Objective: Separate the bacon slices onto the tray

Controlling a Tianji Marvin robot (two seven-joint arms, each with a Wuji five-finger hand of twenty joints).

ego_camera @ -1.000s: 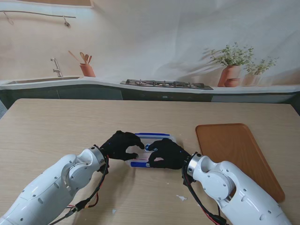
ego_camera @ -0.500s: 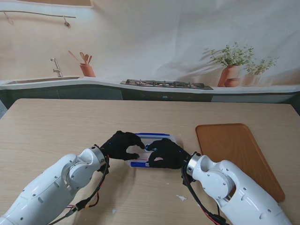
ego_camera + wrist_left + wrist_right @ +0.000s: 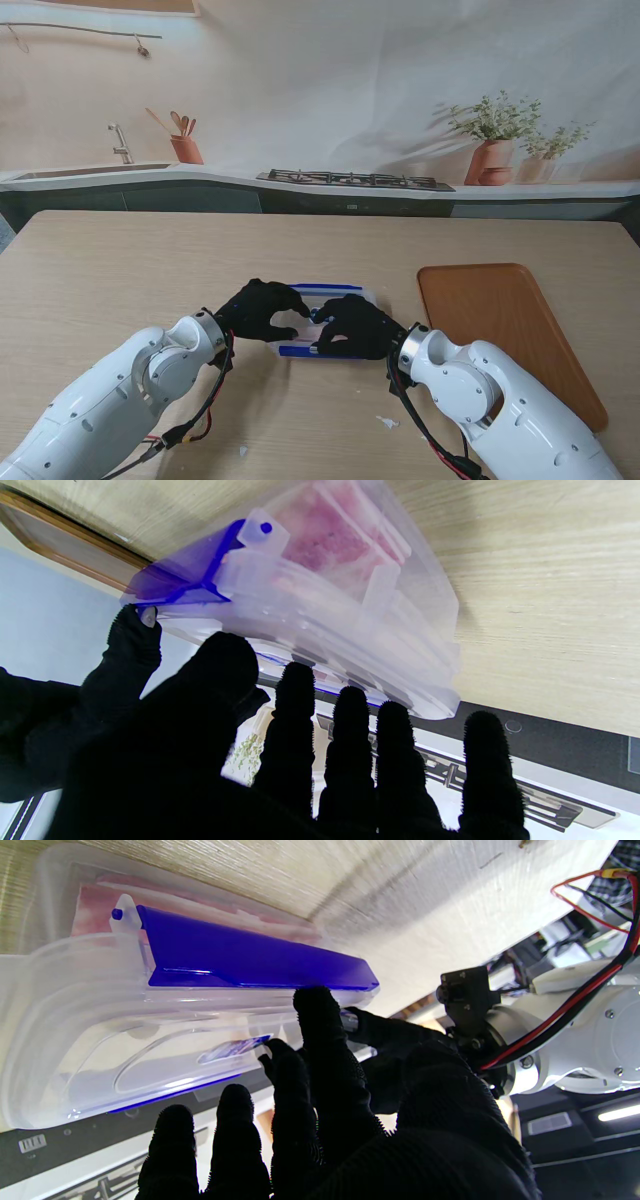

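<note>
1. Two robot hands work at one clear box: the left robot hand (image 3: 262, 310) rests its fingers on the lidded box (image 3: 330, 322); whether it grips, I cannot tell.
2. The right robot hand (image 3: 352, 327) has a fingertip (image 3: 312, 1000) under the blue latch (image 3: 250, 957); a firm grip is unclear.
3. Pink bacon slices (image 3: 330, 535) lie inside, too blurred to count.
4. One wooden tray (image 3: 505, 325) lies right, apart from the box, near the counter (image 3: 120, 270) edge.
5. Bare counter stretches left and far.

Clear glossy plastic box (image 3: 330, 318); matt wood table (image 3: 120, 280); smooth wood tray (image 3: 500, 310).
</note>
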